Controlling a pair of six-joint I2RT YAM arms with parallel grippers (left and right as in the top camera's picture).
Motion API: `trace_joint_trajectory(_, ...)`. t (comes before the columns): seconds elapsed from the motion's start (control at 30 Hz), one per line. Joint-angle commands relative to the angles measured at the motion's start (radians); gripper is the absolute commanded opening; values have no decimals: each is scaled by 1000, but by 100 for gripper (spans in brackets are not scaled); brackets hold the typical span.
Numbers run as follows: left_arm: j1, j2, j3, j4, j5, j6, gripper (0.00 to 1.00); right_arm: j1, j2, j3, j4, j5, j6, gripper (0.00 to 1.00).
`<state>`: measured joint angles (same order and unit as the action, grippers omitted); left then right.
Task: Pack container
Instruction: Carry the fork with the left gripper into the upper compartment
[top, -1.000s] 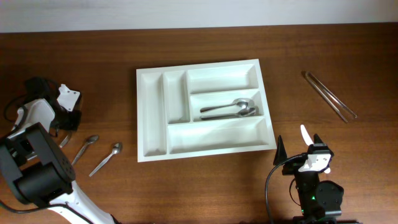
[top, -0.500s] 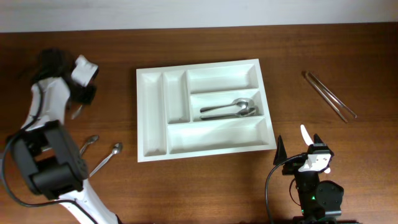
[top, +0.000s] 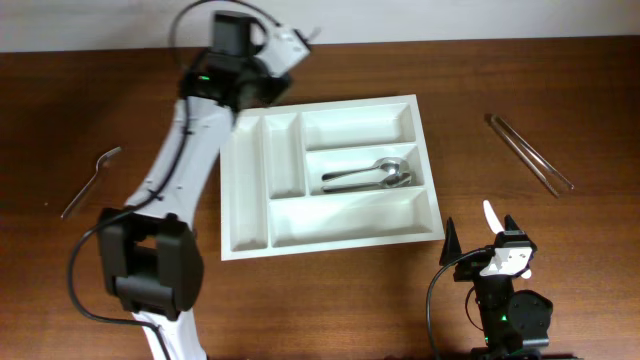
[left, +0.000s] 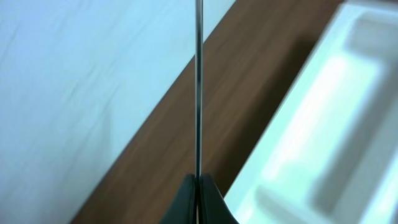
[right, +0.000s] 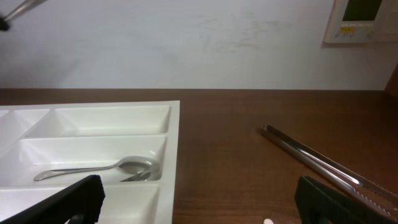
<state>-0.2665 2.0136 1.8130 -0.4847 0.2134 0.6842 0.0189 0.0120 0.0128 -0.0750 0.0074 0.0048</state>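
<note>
The container (top: 245, 190), a white plastic cutlery tray, lies flat on the wooden table (top: 500, 80) (turned slightly askew). Two narrow compartments run lengthwise on its left and three wider ones crosswise on its right. The middle wide one holds spoons (top: 368, 177).

Dark brown wood-grain table (top: 500, 80), plain white wall (right: 186, 43) along its far edge, small white wall-mounted panel with a greenish screen (right: 364, 18) high on the right, soft even light

Smooth white plastic container (top: 245, 190), shiny metal spoons (top: 372, 176) and utensil handle (left: 198, 93), matt brown wood table (top: 500, 80).
</note>
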Motion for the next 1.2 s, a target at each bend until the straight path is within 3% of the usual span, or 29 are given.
trace_joint_trajectory(0.0, -89, 1, 17, 21, 77, 37, 2, -8, -8, -7, -4, 12, 12, 99)
trace_joint_trajectory(0.1, -154, 43, 17, 24, 116, 104, 2, -8, -8, -7, -4, 12, 12, 99)
trace_joint_trajectory(0.43, -217, 180, 17, 27, 85, 95, 5, -8, -8, -7, -4, 12, 12, 99)
trace_joint_trajectory(0.5, -216, 183, 17, 26, 78, 96, 30, -8, -8, -7, -4, 12, 12, 99)
trace_joint_trajectory(0.57, -216, 183, 17, 29, 79, 96, 37, -8, -8, -7, -4, 12, 12, 99)
trace_joint_trajectory(0.63, -216, 179, 17, 28, 65, 88, 50, -8, -8, -7, -4, 12, 12, 99)
trace_joint_trajectory(0.77, -207, 132, 29, -13, -132, 72, 52, -8, -8, -7, -4, 12, 12, 99)
trace_joint_trajectory(0.8, -188, 97, 31, -37, -229, 72, 58, -8, -8, -7, -4, 12, 12, 99)
trace_joint_trajectory(0.87, -156, 57, 31, -74, -303, 72, 86, -8, -8, -7, -4, 12, 12, 99)
trace_joint_trajectory(1.0, -56, -13, 31, -179, -354, 60, 93, -8, -8, -7, -4, 12, 12, 99)
trace_joint_trajectory(1.17, 164, -57, 31, -309, -381, -9, 99, -8, -8, -7, -4, 12, 12, 99)
